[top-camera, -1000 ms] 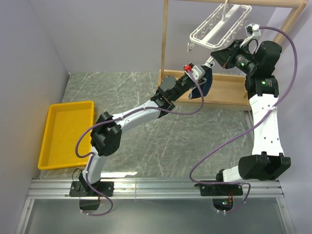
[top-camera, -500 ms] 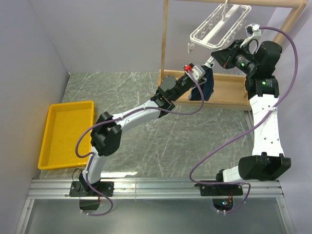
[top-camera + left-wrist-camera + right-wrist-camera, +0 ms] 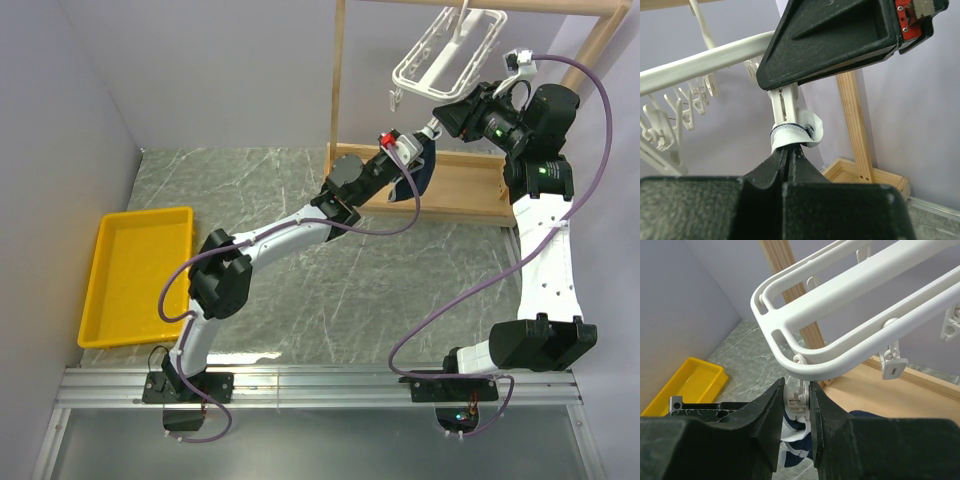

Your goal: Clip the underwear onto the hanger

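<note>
The white hanger (image 3: 450,50) hangs from the wooden rack's top bar. My right gripper (image 3: 438,118) is opening around one of its dangling clips (image 3: 799,399), just under the hanger's rounded end (image 3: 805,367). My left gripper (image 3: 410,150) is shut on the white trim (image 3: 792,134) of the navy underwear (image 3: 422,168) and holds it up against the bottom of that clip (image 3: 786,107). The underwear hangs below the clip in the right wrist view (image 3: 796,442). Whether the clip's mouth grips the fabric is hidden.
The light wooden rack (image 3: 470,190) stands at the back right, with its post (image 3: 337,80) beside my left gripper. A yellow tray (image 3: 135,275) lies at the left on the marble table. Other clips (image 3: 687,102) dangle along the hanger.
My left gripper has held still with the underwear at the clip. The hanger has tilted a little more upright, with my right gripper on its clip.
</note>
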`<state>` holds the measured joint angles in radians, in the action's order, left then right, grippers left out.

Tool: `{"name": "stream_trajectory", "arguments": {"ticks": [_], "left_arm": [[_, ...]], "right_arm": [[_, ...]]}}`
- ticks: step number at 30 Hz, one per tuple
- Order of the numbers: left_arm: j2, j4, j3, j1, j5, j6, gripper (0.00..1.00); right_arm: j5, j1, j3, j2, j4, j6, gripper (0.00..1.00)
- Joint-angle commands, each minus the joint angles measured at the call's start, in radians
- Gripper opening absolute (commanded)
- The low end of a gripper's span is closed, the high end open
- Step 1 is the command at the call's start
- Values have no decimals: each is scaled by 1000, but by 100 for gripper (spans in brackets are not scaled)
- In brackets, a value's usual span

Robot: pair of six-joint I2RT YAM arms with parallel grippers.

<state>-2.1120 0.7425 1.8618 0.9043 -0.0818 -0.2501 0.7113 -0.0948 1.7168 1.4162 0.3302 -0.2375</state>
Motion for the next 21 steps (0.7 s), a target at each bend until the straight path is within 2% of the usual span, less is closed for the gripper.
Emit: {"name": "stream_trajectory", "arguments": {"ticks": [1,9,21], "left_arm": [[-8,92,83,2,-7,-20,0],[-29,107,131,2,5,-25,0],[33,201,24,2,-6,-2,0]], "right_arm": [[50,4,29,-31,79,-2,32],[45,1,30,-33,61,-16,30],[-6,3,4,-49,17,-34,19]]}}
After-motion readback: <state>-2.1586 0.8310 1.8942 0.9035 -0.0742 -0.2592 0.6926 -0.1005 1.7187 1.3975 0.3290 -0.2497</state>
